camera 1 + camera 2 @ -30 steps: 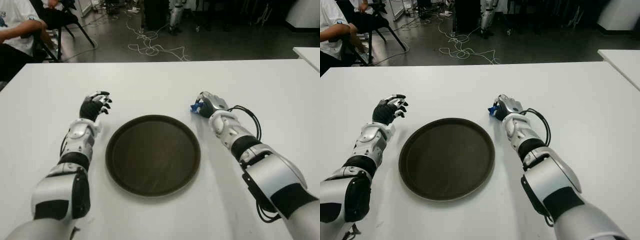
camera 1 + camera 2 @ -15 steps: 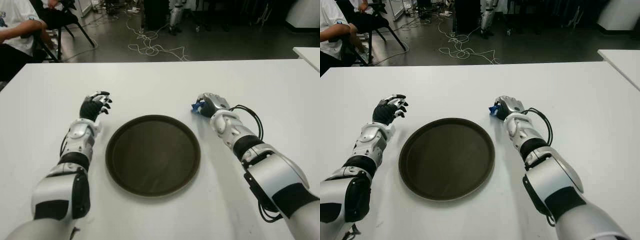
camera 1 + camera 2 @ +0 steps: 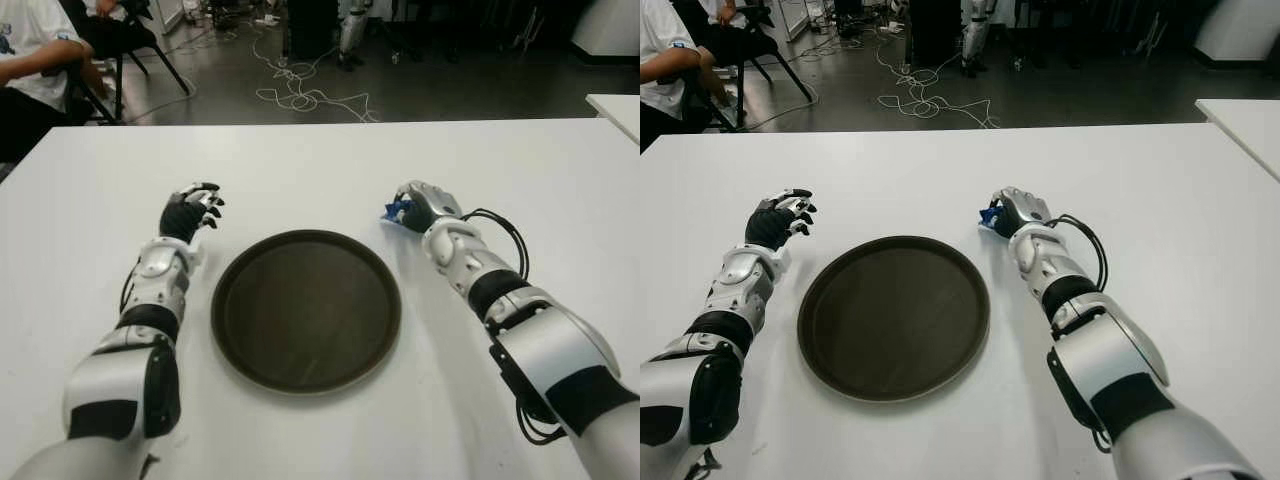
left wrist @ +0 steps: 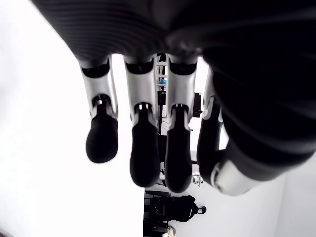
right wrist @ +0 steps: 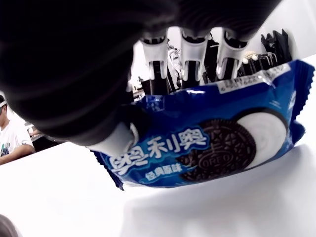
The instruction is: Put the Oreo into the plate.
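Oreo (image 5: 207, 143) is gripped in the right hand (image 3: 420, 207), just beside the plate (image 3: 306, 310) rim, low over the table (image 3: 300, 170). Left hand (image 3: 188, 212) is idle, fingers relaxed, nothing held. Pickup done; transfer and release left.

- Even overhead light; the white table (image 3: 320, 160) is bright, with soft shadows.
- The background floor is dim.
- Wrist views are backlit, with dark fingers (image 4: 143, 158) silhouetted and blurred.
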Available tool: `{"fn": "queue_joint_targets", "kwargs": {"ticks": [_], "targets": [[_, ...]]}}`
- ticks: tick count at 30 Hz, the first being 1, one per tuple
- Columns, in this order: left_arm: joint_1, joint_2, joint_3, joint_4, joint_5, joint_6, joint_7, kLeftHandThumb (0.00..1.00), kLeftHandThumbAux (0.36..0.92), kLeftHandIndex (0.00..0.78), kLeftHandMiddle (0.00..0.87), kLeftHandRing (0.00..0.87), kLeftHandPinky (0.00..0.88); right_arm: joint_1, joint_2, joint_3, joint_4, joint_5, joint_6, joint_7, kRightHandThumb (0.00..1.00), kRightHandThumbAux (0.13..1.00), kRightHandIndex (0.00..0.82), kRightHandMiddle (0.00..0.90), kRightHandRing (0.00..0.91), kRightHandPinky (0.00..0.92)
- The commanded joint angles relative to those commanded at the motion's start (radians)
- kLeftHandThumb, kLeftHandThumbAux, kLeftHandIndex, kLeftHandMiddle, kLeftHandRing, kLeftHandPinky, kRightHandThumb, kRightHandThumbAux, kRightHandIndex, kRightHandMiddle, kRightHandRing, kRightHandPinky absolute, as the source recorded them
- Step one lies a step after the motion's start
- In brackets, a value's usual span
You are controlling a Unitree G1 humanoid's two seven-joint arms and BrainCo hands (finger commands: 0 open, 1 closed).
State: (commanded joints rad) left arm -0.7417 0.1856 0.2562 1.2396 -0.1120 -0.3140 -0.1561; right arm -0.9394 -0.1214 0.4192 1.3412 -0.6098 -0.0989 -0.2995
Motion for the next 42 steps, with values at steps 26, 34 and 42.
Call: {"fn": "queue_joint_targets", "kwargs": {"ticks": [26,34,42], "targets": [[-0.003,0.003,-0.009,0.004,0.01,0.004,0.01,0.696,0.716,0.425,0.583,0.621,0.663,-0.005,0.001,0.004,-0.001,-0.008,-0.001,-0.019,0.7,0.73,0.415,0.341,0.347,0.426],[-0.005,0.001,-0.003,0.007,0.004,0.006,0.007,0.697,0.715,0.425,0.586,0.622,0.666,-0.007,0.002,0.004,-0.001,-0.007,0.001,-0.029,0.701,0.731,0.416,0.374,0.384,0.451],[-0.009,0.0,-0.003,0.01,0.004,0.009,0.001,0.696,0.716,0.425,0.59,0.623,0.664,-0.01,0.001,-0.004,-0.005,0.001,-0.01,-0.033,0.703,0.728,0.416,0.353,0.357,0.429]]}}
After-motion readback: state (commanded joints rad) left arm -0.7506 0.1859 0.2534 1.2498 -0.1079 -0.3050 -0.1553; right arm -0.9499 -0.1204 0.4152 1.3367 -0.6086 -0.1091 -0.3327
